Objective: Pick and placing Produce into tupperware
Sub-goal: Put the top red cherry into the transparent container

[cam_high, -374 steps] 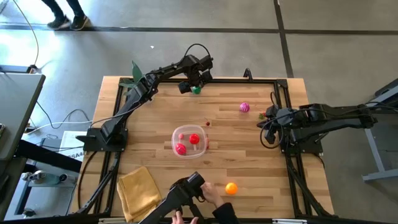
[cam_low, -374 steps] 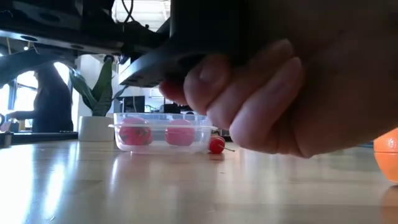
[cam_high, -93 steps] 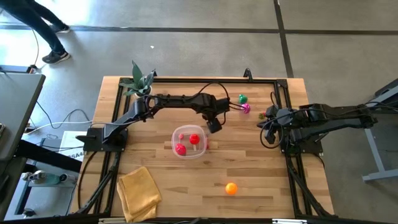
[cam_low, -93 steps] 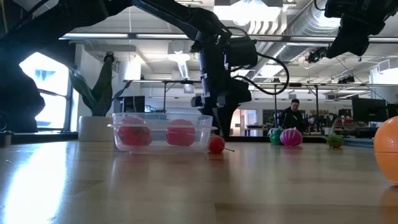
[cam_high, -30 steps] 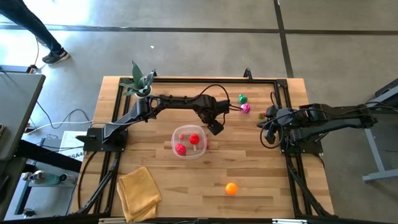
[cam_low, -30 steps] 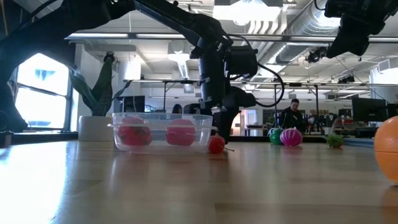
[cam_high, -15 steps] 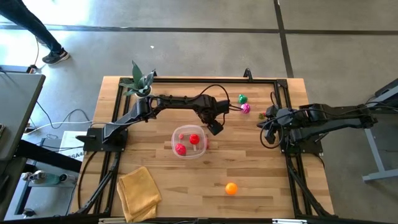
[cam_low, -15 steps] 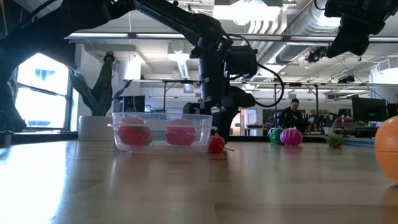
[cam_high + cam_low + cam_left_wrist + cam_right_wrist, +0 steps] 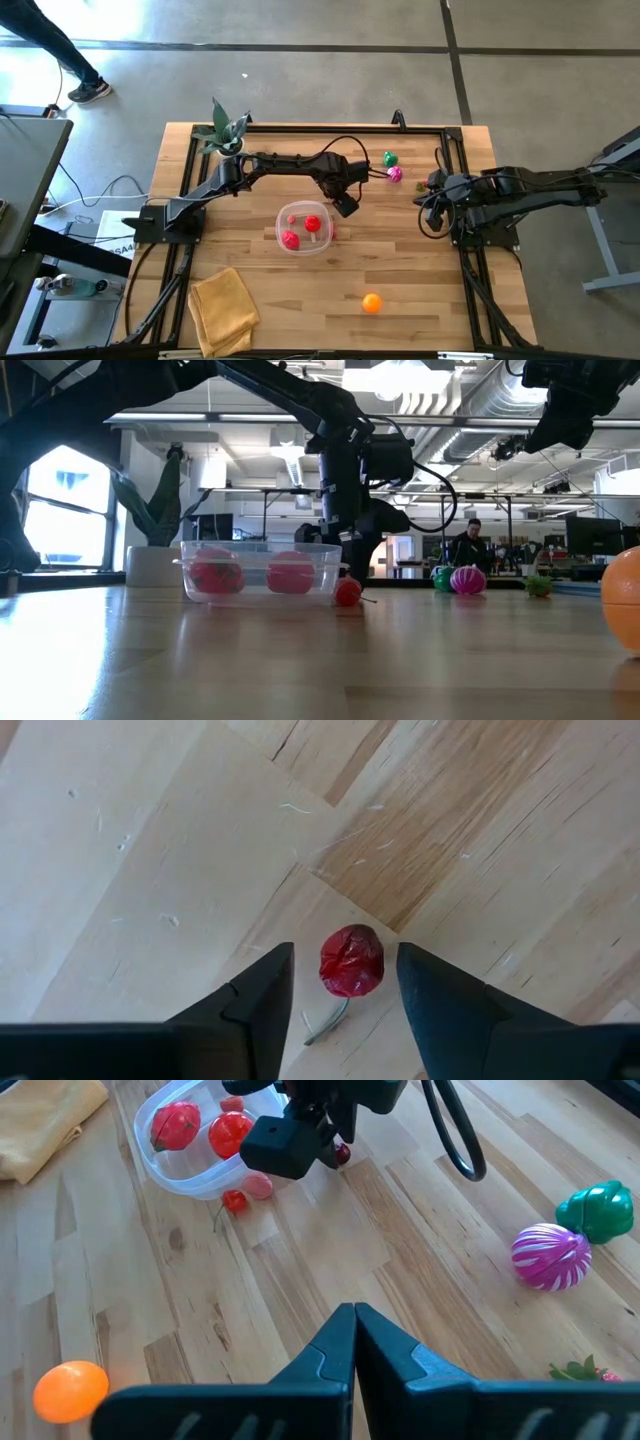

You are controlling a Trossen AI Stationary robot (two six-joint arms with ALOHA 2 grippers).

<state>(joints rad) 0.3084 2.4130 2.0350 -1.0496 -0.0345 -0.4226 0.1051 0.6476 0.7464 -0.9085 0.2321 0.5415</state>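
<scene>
My left gripper (image 9: 345, 982) points down just beyond the tupperware's far right side, open. Its fingers stand on either side of a small red cherry (image 9: 351, 961) that lies on the wood, with a gap on each side. From above, the wrist (image 9: 340, 200) hides that cherry. The clear round tupperware (image 9: 303, 228) holds red produce (image 9: 230, 1135). A second cherry (image 9: 347, 592) lies against the tub's right side. A magenta ball (image 9: 395, 174), a green piece (image 9: 388, 158) and an orange ball (image 9: 371, 302) lie loose on the table. My right gripper (image 9: 354, 1315) waits shut at the right edge.
A folded yellow cloth (image 9: 222, 308) lies at the near left corner. A potted plant (image 9: 222, 130) stands at the far left corner. A small pink piece (image 9: 258, 1185) lies beside the tub, and a leafy red piece (image 9: 580, 1372) lies near my right gripper.
</scene>
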